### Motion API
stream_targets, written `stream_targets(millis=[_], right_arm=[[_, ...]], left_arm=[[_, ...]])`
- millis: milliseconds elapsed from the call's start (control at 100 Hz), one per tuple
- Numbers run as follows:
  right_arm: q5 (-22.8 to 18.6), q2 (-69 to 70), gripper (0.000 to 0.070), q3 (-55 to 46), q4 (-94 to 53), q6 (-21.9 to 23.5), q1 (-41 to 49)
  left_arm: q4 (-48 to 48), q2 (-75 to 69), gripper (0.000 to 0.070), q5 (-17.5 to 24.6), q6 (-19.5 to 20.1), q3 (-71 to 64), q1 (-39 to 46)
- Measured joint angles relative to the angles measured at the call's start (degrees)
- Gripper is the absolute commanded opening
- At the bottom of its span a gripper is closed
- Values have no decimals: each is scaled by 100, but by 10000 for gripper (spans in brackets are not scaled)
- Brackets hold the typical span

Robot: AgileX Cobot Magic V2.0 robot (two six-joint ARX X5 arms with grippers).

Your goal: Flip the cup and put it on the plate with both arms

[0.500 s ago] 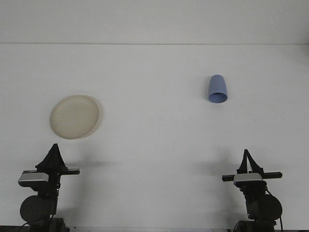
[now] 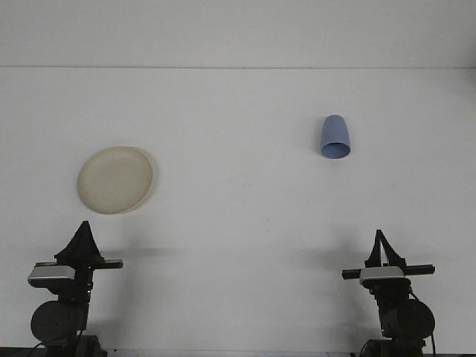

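Observation:
A pale beige round plate [image 2: 115, 179] lies on the white table at the left. A blue cup [image 2: 335, 137] sits at the right and farther back, its narrow closed end pointing away and its wide rim toward me; it lies on its side. My left gripper [image 2: 84, 225] rests at the near edge, just in front of the plate, its fingers meeting in a point with nothing held. My right gripper [image 2: 378, 233] rests at the near right edge, well short of the cup, fingers together and empty.
The white table [image 2: 238, 223] runs back to a pale wall [image 2: 238, 33]. Both arm bases stand at the front edge, with a wide stretch of table between plate and cup.

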Motion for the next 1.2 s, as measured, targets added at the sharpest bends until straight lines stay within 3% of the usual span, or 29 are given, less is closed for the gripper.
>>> stream_targets(millis=[360, 640, 930, 1130, 1180, 1200], right_arm=[[-9, 0, 0, 0, 0, 111, 0], [-9, 0, 0, 0, 319, 1029, 0], [166, 74, 0, 83, -11, 3141, 0], [142, 1029, 0, 907, -238, 3456, 0], [114, 1408, 71, 1226, -232, 3436, 0], [87, 1565, 134, 1349, -232, 3405, 0]], left_arm=[[0, 0, 13, 0, 0, 0, 0], [0, 0, 13, 0, 0, 0, 0], [0, 0, 13, 0, 0, 0, 0], [0, 0, 13, 0, 0, 0, 0], [2, 0, 13, 0, 0, 0, 0], [2, 0, 13, 0, 0, 0, 0]])
